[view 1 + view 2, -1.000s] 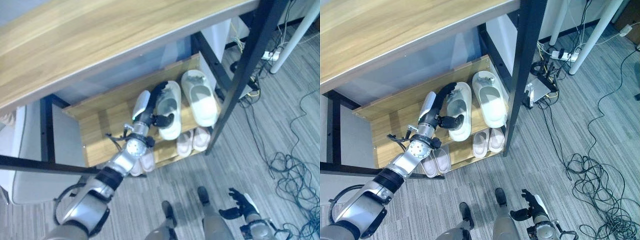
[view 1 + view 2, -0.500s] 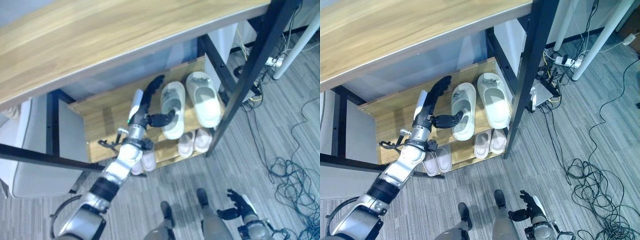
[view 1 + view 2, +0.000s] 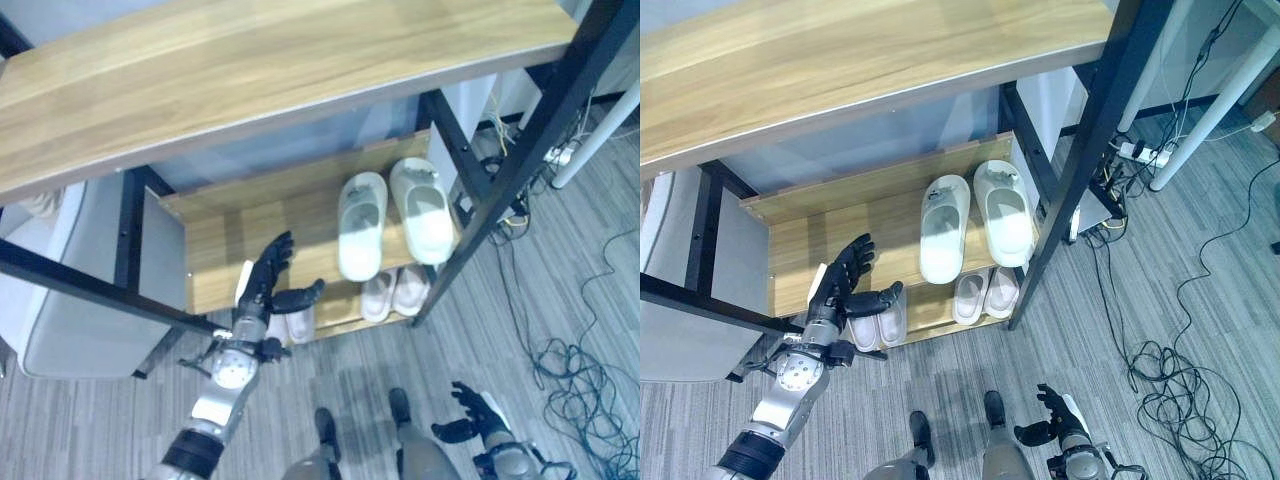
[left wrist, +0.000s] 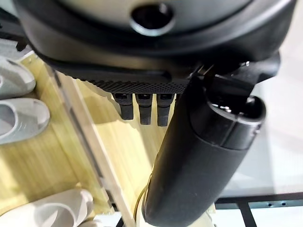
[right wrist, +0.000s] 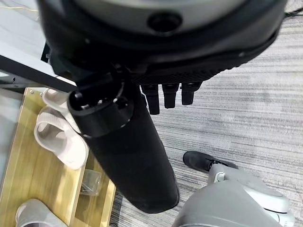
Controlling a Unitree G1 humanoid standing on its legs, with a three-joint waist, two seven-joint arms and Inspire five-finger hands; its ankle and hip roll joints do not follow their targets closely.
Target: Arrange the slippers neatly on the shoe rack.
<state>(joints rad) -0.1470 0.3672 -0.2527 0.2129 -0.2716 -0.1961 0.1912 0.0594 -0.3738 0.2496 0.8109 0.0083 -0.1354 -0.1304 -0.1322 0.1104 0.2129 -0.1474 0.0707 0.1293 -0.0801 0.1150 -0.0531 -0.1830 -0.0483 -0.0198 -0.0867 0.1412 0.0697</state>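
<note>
Pulled back from the shelf, the left hand (image 3: 845, 290) now hangs low at the left of the frame, in front of the rack's lower edge, where a second ago it reached up beside the left white slipper; the head camera has also shifted, so the whole rack sits lower and more central than before.

Nearest, at the bottom right of the left eye view, the right hand (image 3: 470, 412) hangs above the grey striped floor (image 3: 560, 260) with its fingers loosely curled and nothing in them. A tangle of cables (image 3: 1180, 370) lies on the floor to the right.

Next up, the left hand has its fingers straight and spread, thumb stuck out to the right, holding nothing. Just behind it, on the bottom shelf, part of a pale pair of slippers (image 3: 880, 322) shows beside the thumb. A second small pinkish pair (image 3: 985, 294) lies further right on the same low level, the two side by side and touching.

Above these, on the wooden middle shelf (image 3: 805, 250), the two white slippers lie side by side near the right end: the left white slipper (image 3: 361, 224) and the right white slipper (image 3: 421, 207), toes pointing toward the back. A dark upright post (image 3: 520, 160) crosses just to their right.

Farthest, the wooden top board (image 3: 250, 70) spans the upper part of the frame.
</note>
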